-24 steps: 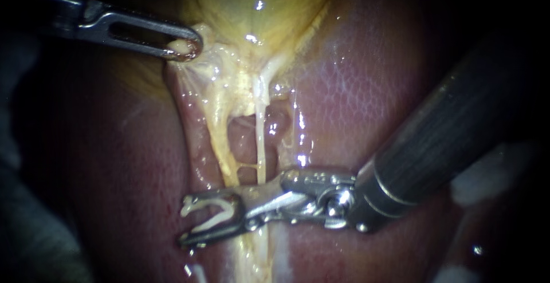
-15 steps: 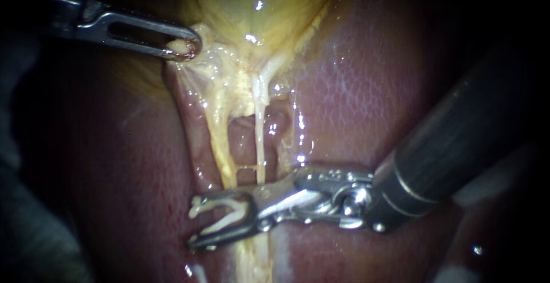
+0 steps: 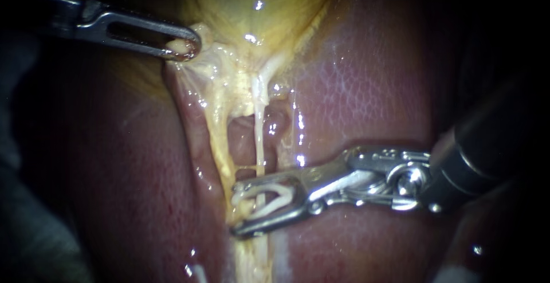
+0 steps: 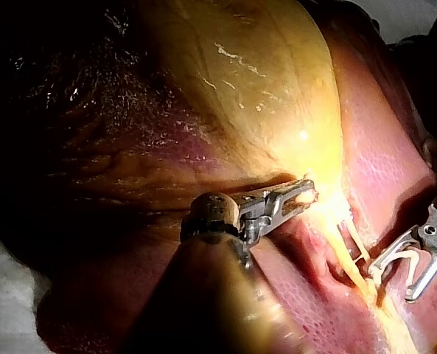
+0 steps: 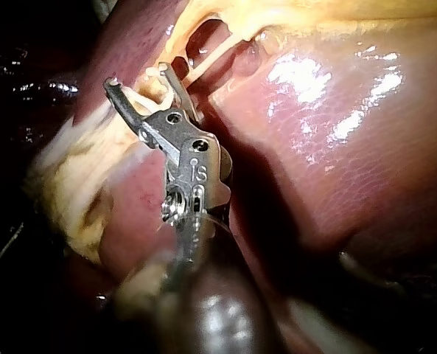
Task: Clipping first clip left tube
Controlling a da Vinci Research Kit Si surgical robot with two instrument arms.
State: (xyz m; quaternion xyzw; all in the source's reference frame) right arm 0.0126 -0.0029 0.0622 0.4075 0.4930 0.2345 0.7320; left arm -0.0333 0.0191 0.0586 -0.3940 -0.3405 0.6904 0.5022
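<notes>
My left instrument [image 3: 186,46] comes in from the upper left, its jaws shut on the gallbladder's [image 3: 258,2] lower edge, holding it taut; the left wrist view shows the same grip [image 4: 301,198]. Two strands run down from there: the yellowish left tube [image 3: 220,151] and the thin white right tube [image 3: 260,140]. My right instrument [image 3: 235,211] lies across them from the right. Its jaws stand apart and hold an open white clip [image 3: 269,197]. The right tube passes between the clip's legs, and the left tube sits at the jaw tips [image 5: 137,77].
Pink liver [image 3: 366,99] lies on both sides of the tubes, wet and shiny. A small window of tissue [image 3: 246,137] opens between the two tubes. My right instrument's dark shaft [image 3: 492,145] fills the right side.
My right instrument has drawn back to the right along its shaft. Its jaw tips, earlier well past the left tube, now sit at it. The left instrument holds still.
</notes>
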